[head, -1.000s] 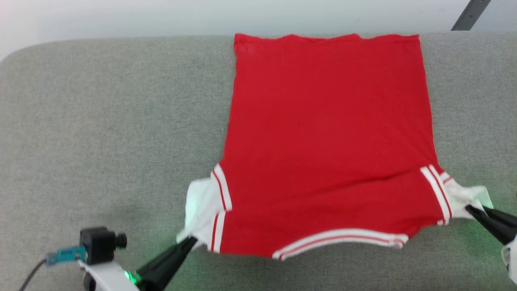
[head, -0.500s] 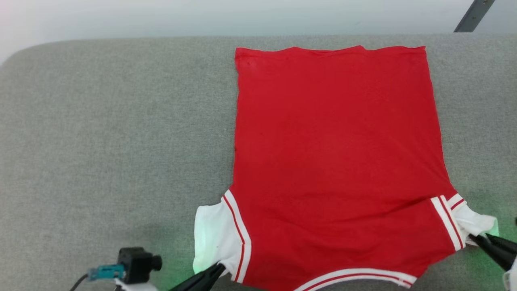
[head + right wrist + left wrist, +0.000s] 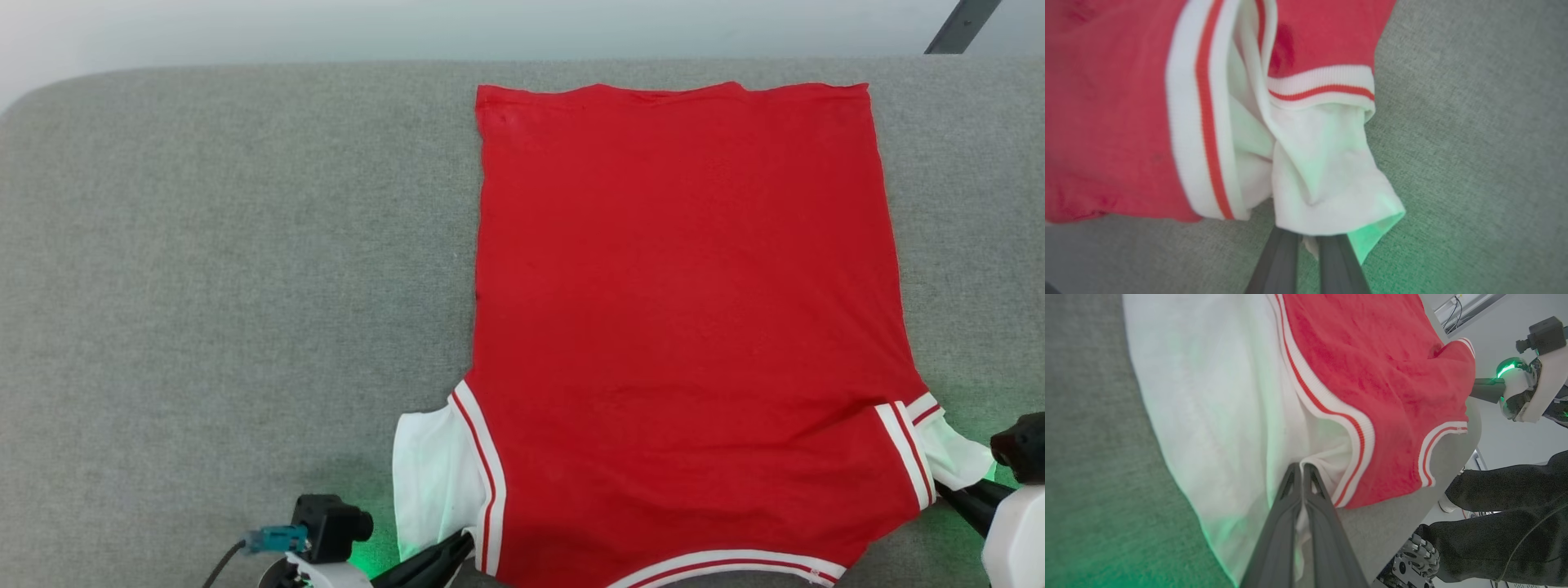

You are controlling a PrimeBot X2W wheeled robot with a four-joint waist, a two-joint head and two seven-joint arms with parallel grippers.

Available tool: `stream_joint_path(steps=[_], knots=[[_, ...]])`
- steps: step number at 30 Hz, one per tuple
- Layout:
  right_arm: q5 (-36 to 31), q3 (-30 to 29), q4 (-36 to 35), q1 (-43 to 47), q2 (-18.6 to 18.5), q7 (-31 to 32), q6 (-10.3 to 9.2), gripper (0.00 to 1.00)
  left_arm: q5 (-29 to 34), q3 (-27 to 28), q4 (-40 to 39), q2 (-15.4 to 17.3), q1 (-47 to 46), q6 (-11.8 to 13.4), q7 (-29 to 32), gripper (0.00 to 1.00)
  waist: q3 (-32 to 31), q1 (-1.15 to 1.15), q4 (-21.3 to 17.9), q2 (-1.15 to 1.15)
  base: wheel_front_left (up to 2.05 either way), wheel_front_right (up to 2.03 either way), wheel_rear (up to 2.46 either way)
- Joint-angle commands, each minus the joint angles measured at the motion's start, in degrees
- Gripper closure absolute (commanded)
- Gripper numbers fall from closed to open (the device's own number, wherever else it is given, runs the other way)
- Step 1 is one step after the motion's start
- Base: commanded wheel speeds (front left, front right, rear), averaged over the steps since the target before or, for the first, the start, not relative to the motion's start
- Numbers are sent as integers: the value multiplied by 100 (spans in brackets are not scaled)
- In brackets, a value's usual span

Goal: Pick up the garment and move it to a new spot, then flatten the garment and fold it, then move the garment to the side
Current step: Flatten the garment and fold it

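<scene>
A grey fabric-covered surface [image 3: 245, 286] fills the head view, with a pale wall beyond its far edge. The garment [image 3: 686, 327] lies on the right half of it, spread open with plain red cloth facing up. Its hem is at the far side and its striped neckline is right at the near edge. No numerals are visible. The left fingers [image 3: 1290, 490] are clenched on the lower edge of the white sleeve [image 3: 429, 482] on that side, which lies fairly smooth. The right fingers [image 3: 1284, 253] are pinched shut on the tip of the other white sleeve [image 3: 1323, 175], which is bunched and creased where they hold it. A green glow from the arms tints both sleeves. By the look of it the garment has already been set down in its spot and the flattening is close to done, since the body is nearly wrinkle-free and only the right sleeve needs easing out. No fold has been made yet, so the folding and the final move to the side are both left to do
</scene>
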Motion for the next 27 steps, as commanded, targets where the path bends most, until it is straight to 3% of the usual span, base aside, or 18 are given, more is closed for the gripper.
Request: stream_joint_path(steps=[1,2,3,4,5,9,15,21,24,27], knots=[[-94,217,88,152,255,148,6,100,36,-29,112,-56,-34,-4,-6,100,-8,0,-1,0,0,0,0],[-132,222,99,156,299,160,6,100,39,-45,181,-97,-34,-13,-18,100,-13,0,-6,0,0,0,0],[-154,196,94,158,345,137,8,87,36,-51,235,-135,-35,-25,-19,100,-23,0,-14,0,0,0,0],[-180,145,87,155,365,90,16,55,33,-58,279,-161,-30,-33,-29,100,-35,0,-24,0,0,0,0],[-216,83,83,160,359,33,16,0,35,-69,312,-186,-19,-42,-44,100,-48,0,-33,0,0,0,0],[-157,-293,-71,280,158,-163,12,0,54,-67,365,-248,40,-53,-109,100,-82,0,-59,0,0,0,0],[188,-1570,-721,795,-388,-323,-1,0,198,37,274,-313,-37,-76,-210,100,46,0,69,0,0,0,0],[333,-3113,-1545,947,-963,163,-1,0,417,120,95,-395,-226,-76,-246,100,360,0,268,0,0,0,0],[371,-3609,-1704,542,-978,565,-1,0,559,117,4,-469,-411,-74,-238,100,597,0,429,0,0,0,0],[449,-3577,-1581,-169,-791,1214,-1,0,687,86,-41,-571,-645,-82,-193,100,875,0,629,0,0,0,0]])
